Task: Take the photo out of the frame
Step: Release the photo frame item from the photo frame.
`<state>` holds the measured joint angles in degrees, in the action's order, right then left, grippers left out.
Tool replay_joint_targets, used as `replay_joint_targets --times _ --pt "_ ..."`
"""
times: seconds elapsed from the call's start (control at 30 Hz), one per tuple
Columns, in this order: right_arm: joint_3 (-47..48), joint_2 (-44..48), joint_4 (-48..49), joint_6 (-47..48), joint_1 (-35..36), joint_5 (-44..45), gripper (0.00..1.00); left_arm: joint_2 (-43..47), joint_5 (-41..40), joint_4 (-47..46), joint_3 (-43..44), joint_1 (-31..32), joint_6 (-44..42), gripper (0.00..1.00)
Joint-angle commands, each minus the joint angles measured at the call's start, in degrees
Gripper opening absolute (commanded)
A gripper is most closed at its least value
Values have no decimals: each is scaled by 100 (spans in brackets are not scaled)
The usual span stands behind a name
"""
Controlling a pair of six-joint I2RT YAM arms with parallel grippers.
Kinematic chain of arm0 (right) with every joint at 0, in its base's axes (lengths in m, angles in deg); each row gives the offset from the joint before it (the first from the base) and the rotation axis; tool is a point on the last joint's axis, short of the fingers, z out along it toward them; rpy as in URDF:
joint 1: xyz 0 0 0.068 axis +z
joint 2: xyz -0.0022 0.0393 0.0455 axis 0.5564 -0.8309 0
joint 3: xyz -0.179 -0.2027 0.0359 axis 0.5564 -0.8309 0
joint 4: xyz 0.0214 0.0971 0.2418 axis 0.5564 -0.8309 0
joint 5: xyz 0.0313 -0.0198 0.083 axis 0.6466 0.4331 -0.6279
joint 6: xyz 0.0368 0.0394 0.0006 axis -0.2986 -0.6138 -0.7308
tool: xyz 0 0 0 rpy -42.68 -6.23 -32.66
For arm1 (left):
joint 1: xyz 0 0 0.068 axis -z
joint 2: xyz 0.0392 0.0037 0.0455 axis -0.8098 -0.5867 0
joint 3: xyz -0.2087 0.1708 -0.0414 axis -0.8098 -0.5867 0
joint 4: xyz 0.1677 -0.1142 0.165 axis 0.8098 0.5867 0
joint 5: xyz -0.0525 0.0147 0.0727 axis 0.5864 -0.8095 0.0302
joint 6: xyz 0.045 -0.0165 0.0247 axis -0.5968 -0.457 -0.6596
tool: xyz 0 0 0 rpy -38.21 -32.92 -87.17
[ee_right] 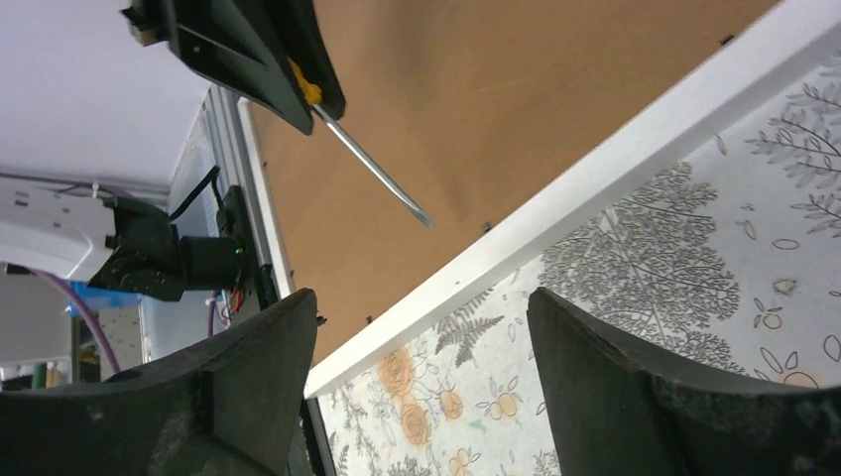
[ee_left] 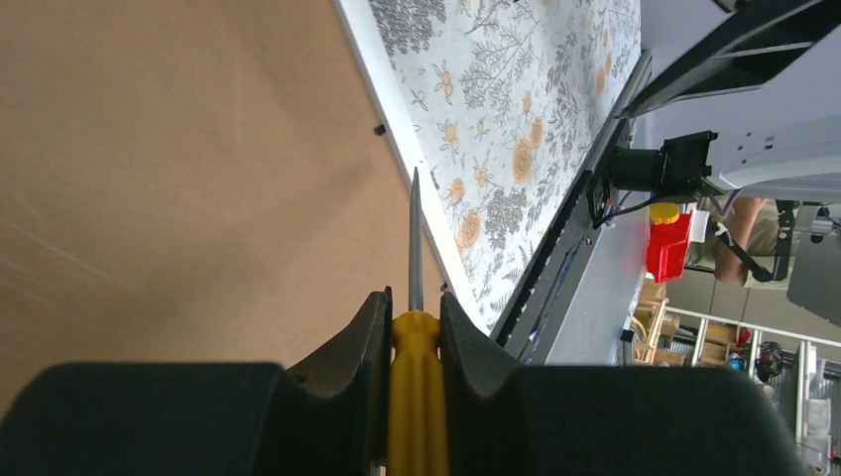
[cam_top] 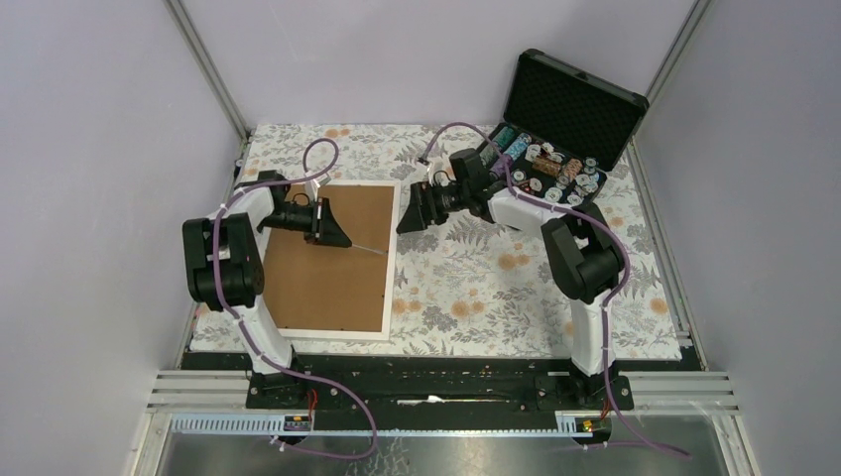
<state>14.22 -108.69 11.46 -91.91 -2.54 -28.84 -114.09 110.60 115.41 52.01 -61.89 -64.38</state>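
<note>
The floral-clothed tabletop (cam_top: 496, 288) carries one large white-bordered picture frame (cam_top: 332, 283) at 9 o'clock. It lies face down with its brown fibreboard back up. One open black foam-lined case (cam_top: 570, 99) of poker chips sits at 1 o'clock.

There are two hands. The left hand (ee_left: 415, 300) is clamped on one yellow-handled screwdriver (ee_right: 372, 169), whose tip points toward 4 o'clock and lies close to the frame's 3 o'clock edge. The right hand (cam_top: 405, 223) hovers just off that edge with its fingers wide apart and nothing in them. At least two small dark clips (ee_right: 486, 226) show along that edge.

The photo is not in view; it is presumably under the backing board. It is probably thin, light and easily creased, so it is best lifted by a corner or edge. The board looks stiff and should pry up whole.
</note>
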Motion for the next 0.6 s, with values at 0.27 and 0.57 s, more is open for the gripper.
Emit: replay_joint_targets --times 0.27,0.57 --pt "-247 -716 1151 -1095 131 430 74 -724 376 374 631 -186 -601 0" --pt "-272 -962 1370 -1241 201 486 68 -1112 590 373 721 -190 -571 0"
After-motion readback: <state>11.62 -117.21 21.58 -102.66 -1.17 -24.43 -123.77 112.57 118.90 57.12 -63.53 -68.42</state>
